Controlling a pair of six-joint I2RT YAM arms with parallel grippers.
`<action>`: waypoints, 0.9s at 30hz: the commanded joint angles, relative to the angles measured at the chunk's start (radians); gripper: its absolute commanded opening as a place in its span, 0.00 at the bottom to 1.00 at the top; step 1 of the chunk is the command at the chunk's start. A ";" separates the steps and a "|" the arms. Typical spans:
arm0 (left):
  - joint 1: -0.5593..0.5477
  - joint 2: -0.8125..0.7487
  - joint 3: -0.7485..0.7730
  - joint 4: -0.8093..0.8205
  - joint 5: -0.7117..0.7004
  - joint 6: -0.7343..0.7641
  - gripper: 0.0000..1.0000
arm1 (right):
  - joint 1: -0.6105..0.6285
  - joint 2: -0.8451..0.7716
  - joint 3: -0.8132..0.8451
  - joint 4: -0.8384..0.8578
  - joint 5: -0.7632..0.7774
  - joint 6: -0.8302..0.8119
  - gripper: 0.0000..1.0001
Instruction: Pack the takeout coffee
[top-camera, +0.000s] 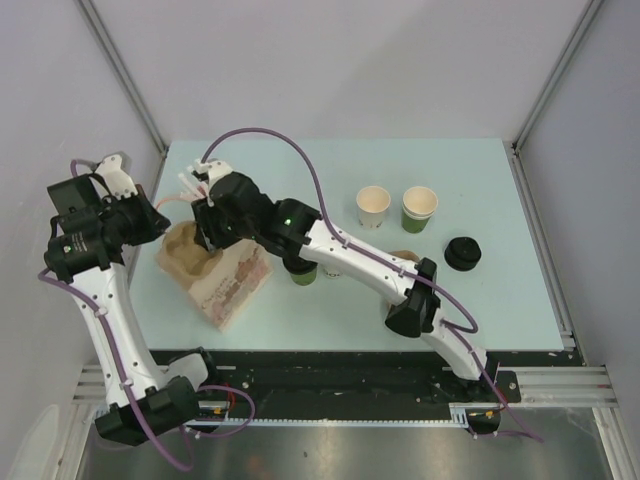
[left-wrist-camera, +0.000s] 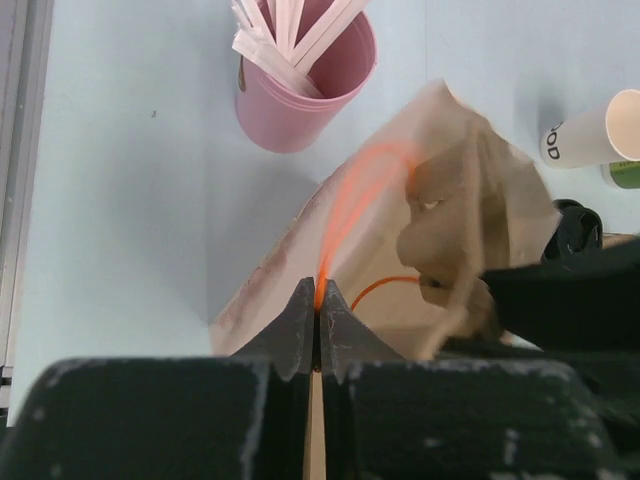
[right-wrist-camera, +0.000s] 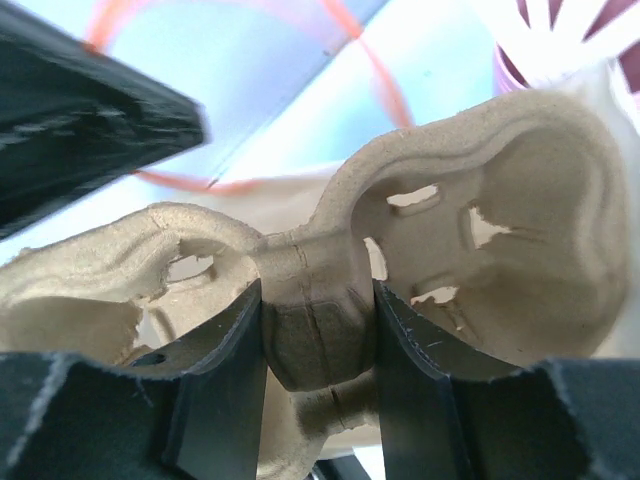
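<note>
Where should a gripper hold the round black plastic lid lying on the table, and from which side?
Probably across its outer rim, from straight above: the round black plastic lid lies flat and low on the pale table, with free space around it.

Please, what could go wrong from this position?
The left tool pinches only the thin orange handle of the bag; it may slip. The right tool holds the pulp tray by its narrow middle bridge, so the tray may tilt or catch on the bag. The pink cup nearby might be knocked.

The right arm (top-camera: 350, 256) hides most of the pink cup.
</note>
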 joint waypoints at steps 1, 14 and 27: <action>0.003 -0.027 0.040 0.028 0.037 -0.006 0.00 | -0.012 0.072 -0.014 -0.127 0.021 -0.042 0.00; 0.003 -0.011 0.046 0.028 -0.007 -0.002 0.00 | 0.029 0.090 -0.057 -0.138 -0.029 -0.259 0.00; 0.002 -0.053 -0.024 0.028 0.097 0.011 0.00 | 0.066 0.183 -0.068 -0.248 -0.060 -0.355 0.00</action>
